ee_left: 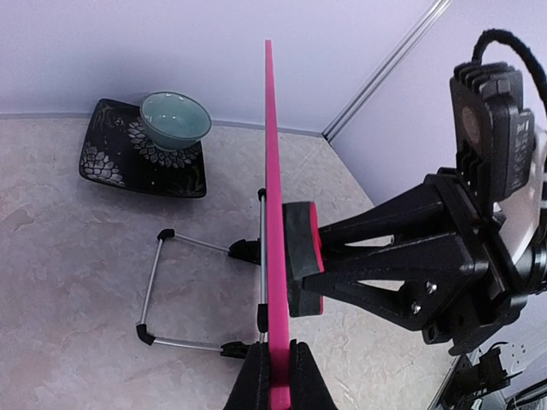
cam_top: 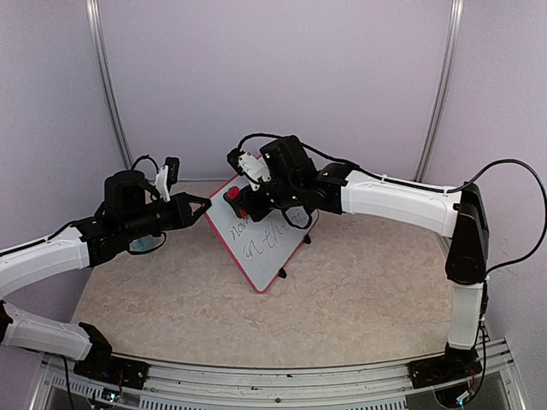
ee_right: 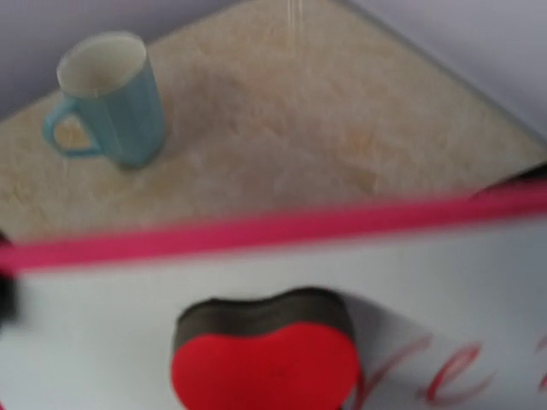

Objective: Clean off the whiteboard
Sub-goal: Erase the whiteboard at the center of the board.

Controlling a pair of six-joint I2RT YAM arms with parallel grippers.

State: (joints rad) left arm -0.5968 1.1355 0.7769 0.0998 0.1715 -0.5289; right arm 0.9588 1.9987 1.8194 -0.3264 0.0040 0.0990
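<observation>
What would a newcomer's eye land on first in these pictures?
The pink-framed whiteboard at the centre, with dark handwriting on it, stands out first. The right end effector presses a red heart-shaped eraser against its face, while the left end effector clamps its edge. A teal mug stands beyond the board.

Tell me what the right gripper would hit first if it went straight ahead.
The whiteboard. The right gripper holds the eraser apparently flat against its face, so there looks to be no free travel.

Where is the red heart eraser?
Right wrist view, bottom middle: the red heart-shaped eraser touches the pink-framed whiteboard, just left of the writing.
</observation>
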